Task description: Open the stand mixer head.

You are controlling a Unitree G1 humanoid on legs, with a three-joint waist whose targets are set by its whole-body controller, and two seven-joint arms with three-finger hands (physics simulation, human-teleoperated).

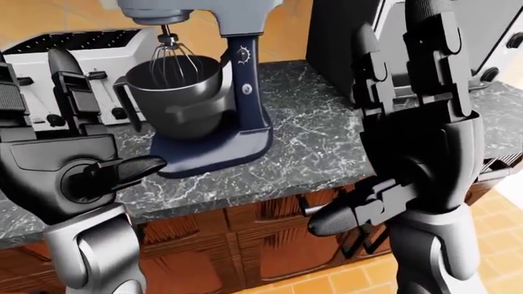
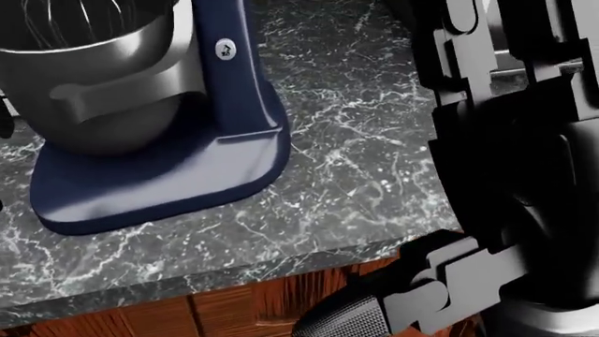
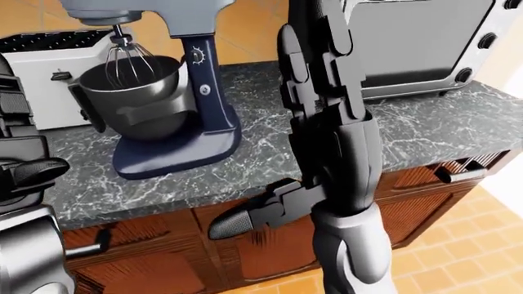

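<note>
Navy stand mixer (image 1: 216, 104) with its head (image 1: 200, 15) down over the steel bowl (image 1: 176, 92).
It stands on the marble worktop (image 1: 319, 147) beside a toaster (image 1: 78, 67) toward the left end. Both hands, left hand (image 1: 69, 122) and right hand (image 1: 412, 73), hover with fingers spread, holding nothing.

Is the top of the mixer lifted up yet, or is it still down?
Still down. The mixer head sits low over the bowl, and the whisk hangs inside it. Neither hand touches it.
</note>
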